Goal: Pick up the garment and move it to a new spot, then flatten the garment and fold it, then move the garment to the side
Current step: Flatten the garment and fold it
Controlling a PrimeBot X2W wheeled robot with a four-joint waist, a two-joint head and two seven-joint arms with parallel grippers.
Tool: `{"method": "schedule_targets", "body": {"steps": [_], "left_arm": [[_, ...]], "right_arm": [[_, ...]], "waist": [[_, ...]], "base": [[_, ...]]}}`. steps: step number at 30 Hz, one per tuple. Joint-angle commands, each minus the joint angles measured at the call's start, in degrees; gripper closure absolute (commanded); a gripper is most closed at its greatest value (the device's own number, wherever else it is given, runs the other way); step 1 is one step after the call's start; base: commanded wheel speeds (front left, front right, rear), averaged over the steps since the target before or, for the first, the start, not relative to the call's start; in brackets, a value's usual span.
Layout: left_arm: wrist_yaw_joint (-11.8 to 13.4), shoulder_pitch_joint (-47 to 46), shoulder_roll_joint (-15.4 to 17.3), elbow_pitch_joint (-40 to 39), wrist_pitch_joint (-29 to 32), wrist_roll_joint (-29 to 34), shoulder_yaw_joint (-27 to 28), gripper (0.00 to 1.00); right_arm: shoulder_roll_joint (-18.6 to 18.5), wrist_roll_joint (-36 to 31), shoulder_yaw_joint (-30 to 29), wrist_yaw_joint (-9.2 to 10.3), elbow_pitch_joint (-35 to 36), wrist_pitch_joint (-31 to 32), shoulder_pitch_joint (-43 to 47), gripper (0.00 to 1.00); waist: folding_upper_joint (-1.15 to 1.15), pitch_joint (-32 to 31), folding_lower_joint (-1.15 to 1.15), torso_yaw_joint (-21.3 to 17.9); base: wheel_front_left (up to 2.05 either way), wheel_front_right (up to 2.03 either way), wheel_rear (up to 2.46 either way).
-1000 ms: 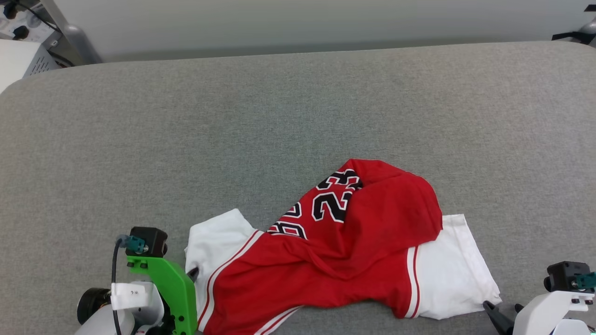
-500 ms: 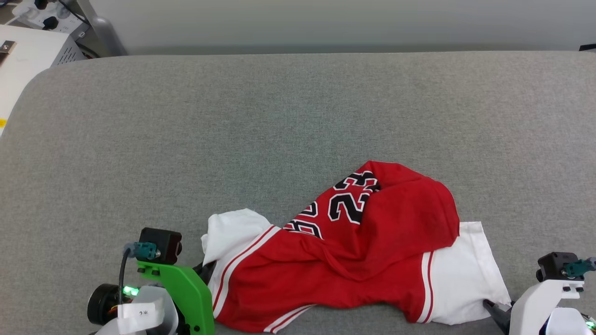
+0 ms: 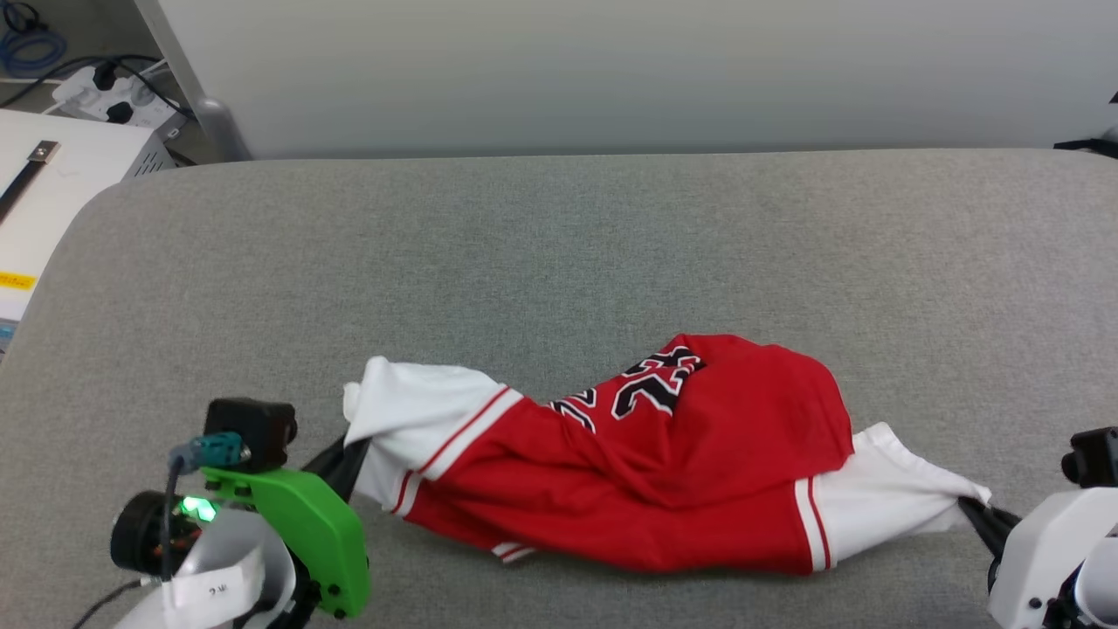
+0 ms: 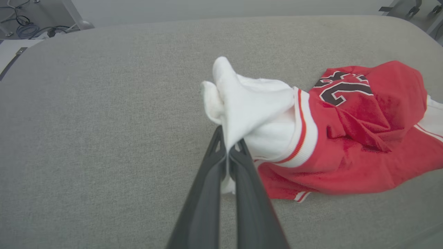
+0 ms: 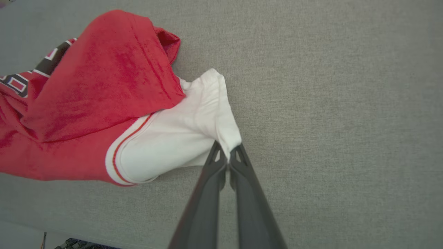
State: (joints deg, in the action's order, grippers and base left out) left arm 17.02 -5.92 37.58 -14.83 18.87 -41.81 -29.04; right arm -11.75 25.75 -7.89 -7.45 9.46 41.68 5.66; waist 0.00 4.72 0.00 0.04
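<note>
The garment (image 3: 664, 463) is a red jersey with white sleeves and black, white-edged numbers, stretched crumpled across the near part of the grey surface (image 3: 559, 253). My left gripper (image 3: 349, 454) is shut on the white left sleeve (image 4: 242, 103), which rises bunched from its fingers (image 4: 207, 193). My right gripper (image 3: 974, 509) is shut on the tip of the white right sleeve (image 5: 193, 131), pulled to a point between its fingers (image 5: 207, 193). The red body (image 5: 97, 97) sags in folds between the two grips, and its numbers (image 4: 342, 88) are partly folded over.
The grey padded surface reaches to a pale wall (image 3: 611, 70) at the back. Off its far left corner stand a white cabinet (image 3: 52, 192), a metal leg (image 3: 205, 105) and cables with a power strip (image 3: 105, 87). A dark object (image 3: 1083, 147) sits at the far right edge.
My right gripper has shut on the right sleeve's tip. Both sleeves are now lifted and pulled apart, stretching the garment. The head camera has tilted, showing more of the wall.
</note>
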Motion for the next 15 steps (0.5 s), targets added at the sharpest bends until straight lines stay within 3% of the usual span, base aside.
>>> {"method": "schedule_targets", "body": {"steps": [1,8,13,15], "left_arm": [[0.65,-1.63,0.81,-1.0,-0.41,0.71,0.94,1.0],[0.45,-10.93,1.21,-1.82,-1.03,1.87,4.71,1.0],[-1.19,-21.26,-0.8,3.39,-2.54,2.18,6.71,1.0],[-2.93,-29.28,-2.25,8.16,-2.84,2.79,6.86,1.0]], "right_arm": [[0.03,-0.72,-0.63,-0.03,1.93,0.25,-0.89,1.0],[-0.46,-2.94,-2.44,-0.03,9.47,-0.51,-9.86,1.0],[-1.56,-3.78,-1.71,-0.03,7.53,-2.85,-20.84,1.0],[-2.76,-4.53,-1.46,-0.03,3.58,-5.28,-29.51,1.0]], "waist": [[0.0,-0.9,0.0,-0.54],[0.0,0.67,0.0,-1.14],[0.0,3.64,0.0,-1.66],[0.0,6.26,0.0,-1.89]], "base": [[0.0,0.0,0.0],[0.0,0.0,0.0],[0.0,0.0,0.0],[0.0,0.0,0.0]]}}
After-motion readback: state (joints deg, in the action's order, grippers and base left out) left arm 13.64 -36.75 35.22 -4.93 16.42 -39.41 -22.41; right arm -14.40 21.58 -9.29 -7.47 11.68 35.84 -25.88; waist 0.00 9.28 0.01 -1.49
